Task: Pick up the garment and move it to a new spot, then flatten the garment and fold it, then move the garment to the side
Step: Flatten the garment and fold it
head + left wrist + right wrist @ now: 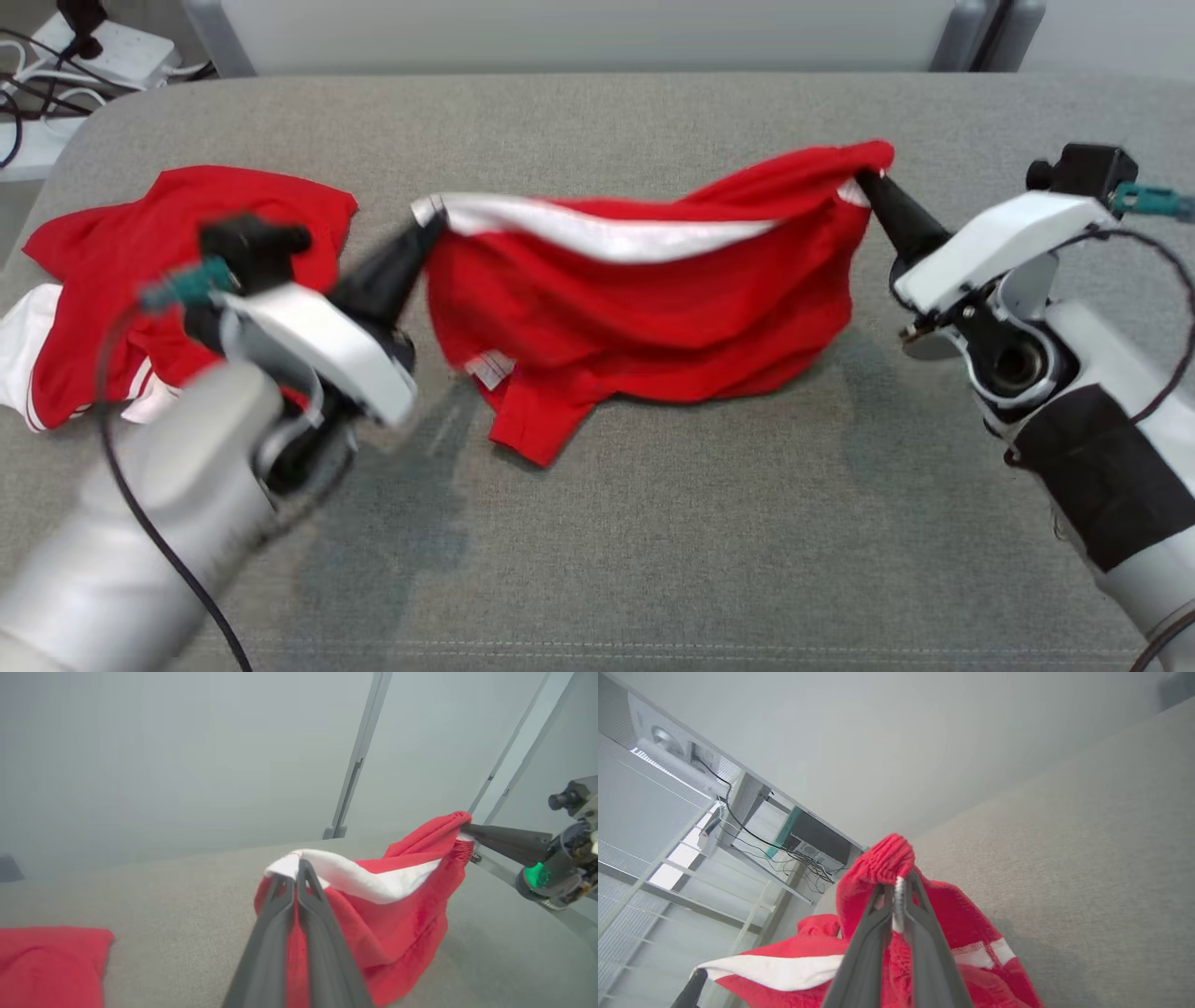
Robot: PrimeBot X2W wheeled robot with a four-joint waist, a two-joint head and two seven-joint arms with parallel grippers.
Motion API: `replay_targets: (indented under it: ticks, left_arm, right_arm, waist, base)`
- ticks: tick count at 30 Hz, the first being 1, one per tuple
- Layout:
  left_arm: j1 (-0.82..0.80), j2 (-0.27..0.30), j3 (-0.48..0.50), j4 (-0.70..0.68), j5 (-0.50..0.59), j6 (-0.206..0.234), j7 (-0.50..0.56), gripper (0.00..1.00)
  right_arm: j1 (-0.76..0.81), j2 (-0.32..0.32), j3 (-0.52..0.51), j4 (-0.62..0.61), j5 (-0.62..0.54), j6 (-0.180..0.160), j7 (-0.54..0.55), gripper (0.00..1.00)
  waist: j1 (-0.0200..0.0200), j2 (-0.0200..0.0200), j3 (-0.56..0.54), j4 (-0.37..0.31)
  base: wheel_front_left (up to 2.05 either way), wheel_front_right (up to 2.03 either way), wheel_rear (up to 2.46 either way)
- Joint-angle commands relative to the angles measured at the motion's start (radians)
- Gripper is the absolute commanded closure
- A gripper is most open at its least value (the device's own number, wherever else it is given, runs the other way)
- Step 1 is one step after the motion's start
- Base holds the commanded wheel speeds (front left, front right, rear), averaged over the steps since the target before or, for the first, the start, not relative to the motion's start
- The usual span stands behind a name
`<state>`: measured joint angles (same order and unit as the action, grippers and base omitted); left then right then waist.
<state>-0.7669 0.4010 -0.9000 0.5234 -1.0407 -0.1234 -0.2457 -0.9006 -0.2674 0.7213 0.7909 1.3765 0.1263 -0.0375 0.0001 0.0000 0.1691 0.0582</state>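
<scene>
Far left: crumpled red-and-white cloth pile point(121, 252) near the left edge of the grey fabric-covered worktop point(653, 560), partly behind the left arm. Next, the left gripper point(432, 222) is pinched tight on the white end of the red garment with a white waistband point(653, 308), and the right gripper point(866, 177) is clamped on its bunched red corner. The top edge is strung between them and lifted, with the lower folds resting mid-worktop. Open grey surface in front, behind and right of it.
</scene>
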Motion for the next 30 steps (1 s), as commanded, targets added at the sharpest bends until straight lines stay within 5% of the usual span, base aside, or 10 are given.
replay_targets:
  ticks: [1, 10, 20, 29, 30]
  left_arm:
    - [-0.101, 0.051, 0.031, -0.017, -0.019, -0.007, 0.008, 1.00]
    - [-0.321, 0.136, 0.020, -0.036, -0.118, -0.007, 0.004, 1.00]
    - [0.009, 0.139, -0.126, -0.046, -0.345, -0.007, 0.047, 1.00]
    - [0.033, 0.182, -0.150, -0.061, -0.445, -0.007, 0.107, 1.00]
    - [0.021, 0.179, -0.146, -0.060, -0.453, -0.007, 0.108, 1.00]
  right_arm:
    - [0.008, -0.001, -0.031, -0.056, 0.057, 0.004, 0.024, 1.00]
    - [0.017, -0.036, -0.159, -0.253, 0.254, 0.004, 0.132, 1.00]
    - [0.203, -0.092, 0.016, -0.151, 0.193, 0.004, 0.330, 1.00]
    - [0.136, -0.052, 0.034, -0.015, 0.095, 0.004, 0.205, 1.00]
    - [0.121, -0.040, 0.040, -0.002, 0.080, 0.004, 0.190, 0.93]
  waist:
    - [-0.0001, 0.0000, -0.012, -0.002]
    - [-0.0001, 0.0000, -0.067, -0.008]
    - [-0.0001, 0.0000, -0.073, 0.012]
    - [-0.0001, 0.0000, -0.026, 0.051]
    - [-0.0001, 0.0000, -0.019, 0.053]
  base:
    - [0.00, 0.00, 0.00]
    - [0.00, 0.00, 0.00]
    - [0.00, 0.00, 0.00]
    - [0.00, 0.00, 0.00]
    - [0.00, 0.00, 0.00]
